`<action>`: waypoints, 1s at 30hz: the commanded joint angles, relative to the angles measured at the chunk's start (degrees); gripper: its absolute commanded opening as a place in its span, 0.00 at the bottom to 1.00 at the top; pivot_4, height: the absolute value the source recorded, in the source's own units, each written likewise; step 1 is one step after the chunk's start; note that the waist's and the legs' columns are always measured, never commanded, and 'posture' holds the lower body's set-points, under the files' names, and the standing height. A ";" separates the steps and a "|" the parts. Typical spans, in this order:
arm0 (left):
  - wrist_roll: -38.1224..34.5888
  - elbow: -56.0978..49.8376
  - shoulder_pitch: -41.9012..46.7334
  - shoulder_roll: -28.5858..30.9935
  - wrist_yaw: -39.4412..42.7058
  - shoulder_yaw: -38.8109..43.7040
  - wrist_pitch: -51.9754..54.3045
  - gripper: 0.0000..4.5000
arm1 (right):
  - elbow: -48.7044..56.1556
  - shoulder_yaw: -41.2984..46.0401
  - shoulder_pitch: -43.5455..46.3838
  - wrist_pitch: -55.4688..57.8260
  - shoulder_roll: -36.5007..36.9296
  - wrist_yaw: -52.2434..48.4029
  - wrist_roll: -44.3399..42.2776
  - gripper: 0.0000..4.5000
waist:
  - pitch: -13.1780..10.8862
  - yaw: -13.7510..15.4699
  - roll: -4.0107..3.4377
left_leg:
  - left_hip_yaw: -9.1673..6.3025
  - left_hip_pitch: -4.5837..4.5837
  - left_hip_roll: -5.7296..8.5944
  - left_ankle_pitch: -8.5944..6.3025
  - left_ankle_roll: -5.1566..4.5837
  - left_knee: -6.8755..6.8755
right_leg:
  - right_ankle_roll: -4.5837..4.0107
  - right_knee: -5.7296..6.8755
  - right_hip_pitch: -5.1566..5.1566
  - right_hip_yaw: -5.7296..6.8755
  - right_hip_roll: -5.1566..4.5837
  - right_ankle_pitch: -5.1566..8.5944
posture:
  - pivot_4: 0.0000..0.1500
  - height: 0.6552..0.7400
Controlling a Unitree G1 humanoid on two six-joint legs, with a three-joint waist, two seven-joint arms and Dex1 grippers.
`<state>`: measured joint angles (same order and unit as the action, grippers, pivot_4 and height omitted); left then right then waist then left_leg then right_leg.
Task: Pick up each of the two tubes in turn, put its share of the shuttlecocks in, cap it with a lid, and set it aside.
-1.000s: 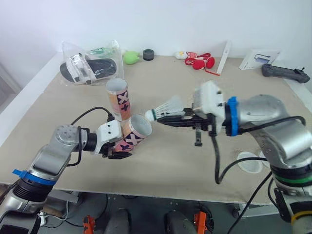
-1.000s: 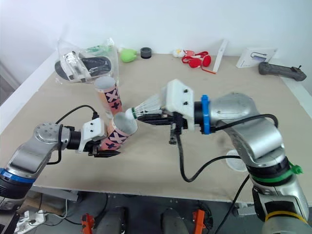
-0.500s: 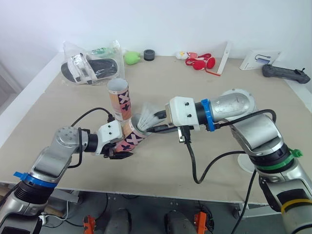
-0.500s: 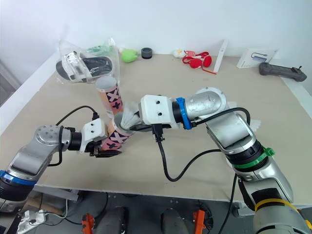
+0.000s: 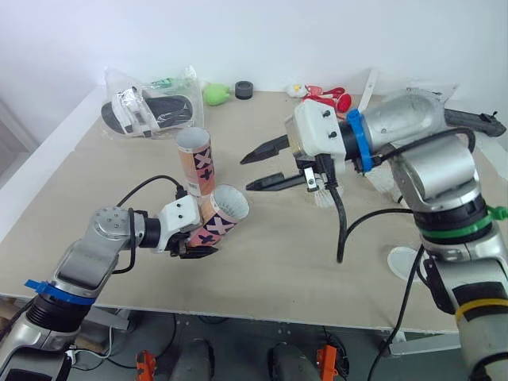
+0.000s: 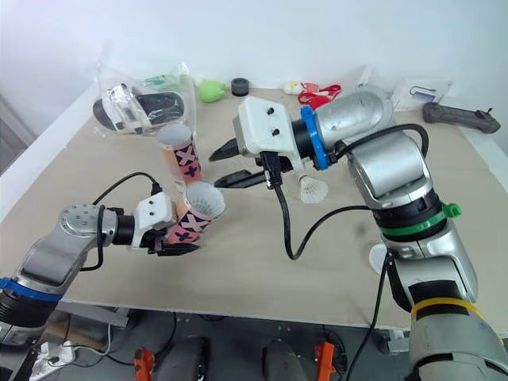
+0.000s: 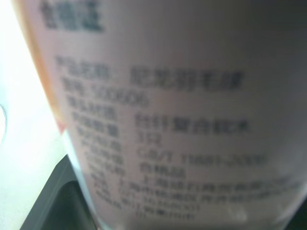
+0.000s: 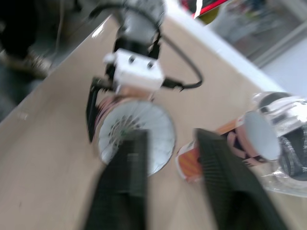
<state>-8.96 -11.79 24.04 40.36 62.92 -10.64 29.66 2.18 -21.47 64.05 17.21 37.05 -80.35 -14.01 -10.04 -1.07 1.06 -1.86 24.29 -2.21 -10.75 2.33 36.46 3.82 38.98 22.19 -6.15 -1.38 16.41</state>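
beige table [image 5: 317,246] – left gripper [image 5: 193,240] clamps the tilted tube [image 5: 218,214], a shuttlecock [image 8: 136,129] in its mouth, just beside the upright tube [image 5: 194,163] – right gripper [image 5: 246,173] hangs nearby, jaws half open and empty.

Pink tilted tube [image 5: 213,223] beside upright tube [image 5: 194,163]

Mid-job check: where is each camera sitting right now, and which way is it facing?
Left eye view: on the head, looking forward and down over the table; both arms show, left gripper clamping the held tube, right gripper open.
Right eye view: its stereo twin, same scene.
Left wrist view: close against the held tube's label.
Right wrist view: along its own fingers into the held tube's mouth; the left gripper shows.
Shared: the held tube appears in all.
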 commanded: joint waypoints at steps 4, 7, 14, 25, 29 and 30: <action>-0.57 0.62 -0.59 -1.79 -0.14 -2.58 0.09 0.69 | -8.71 -7.60 3.95 -11.88 -6.33 -2.73 9.31 0.02 | -0.01 -0.08 -0.01 | -0.02 0.04 0.03 0.05 0.05 0.00 | -0.03 0.01 0.02 0.01 -0.02 -0.03 | 1.00 1.00; -0.81 0.85 -0.51 -2.25 -0.28 -2.19 0.25 0.69 | -14.50 -11.34 6.02 -18.71 -10.05 -3.47 14.30 0.02 | -0.02 -0.11 -0.02 | 0.01 0.03 0.02 0.05 0.06 -0.02 | -0.11 0.01 0.04 0.00 -0.01 -0.10 | 1.00 1.00; -1.10 0.18 -2.01 -2.80 -1.27 -1.42 0.22 0.69 | -23.49 -15.75 9.13 -28.32 -17.07 -3.80 21.28 0.02 | -0.02 -0.06 -0.02 | -0.08 0.05 0.02 0.07 0.09 -0.05 | -0.18 0.02 0.04 0.09 -0.02 -0.08 | 1.00 1.00; -1.71 -1.15 -2.87 -2.83 -2.58 -1.25 1.18 0.69 | -21.93 -16.48 8.17 -31.40 -20.44 -5.22 24.63 0.02 | 0.02 -0.28 -0.06 | -0.11 -0.20 -0.25 0.16 0.25 -0.09 | -0.21 0.05 -0.07 0.17 0.23 -0.09 | 1.00 1.00; -2.66 -1.07 -3.01 -3.13 -2.04 -1.05 1.10 0.69 | -20.22 -13.90 10.49 -30.91 -18.96 -5.68 23.90 0.02 | 0.01 -0.25 -0.06 | -0.11 -0.17 -0.27 0.18 0.29 -0.10 | -0.22 0.06 -0.05 0.17 0.25 -0.10 | 1.00 1.00; -2.64 -0.93 -2.98 -3.16 -2.00 -1.07 0.92 0.69 | -19.65 -13.42 10.77 -30.75 -18.57 -5.88 23.59 0.02 | 0.01 -0.23 -0.06 | -0.11 -0.15 -0.27 0.19 0.29 -0.10 | -0.26 0.06 -0.03 0.17 0.24 -0.11 | 1.00 1.00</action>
<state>-10.31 -12.37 22.00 38.46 60.25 -8.92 30.28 -20.54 -36.90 72.72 -13.58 18.53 -85.42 10.61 -10.03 -1.30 1.00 -1.97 24.17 -2.47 -10.56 2.63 36.36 3.56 39.03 22.18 -5.98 -1.14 16.29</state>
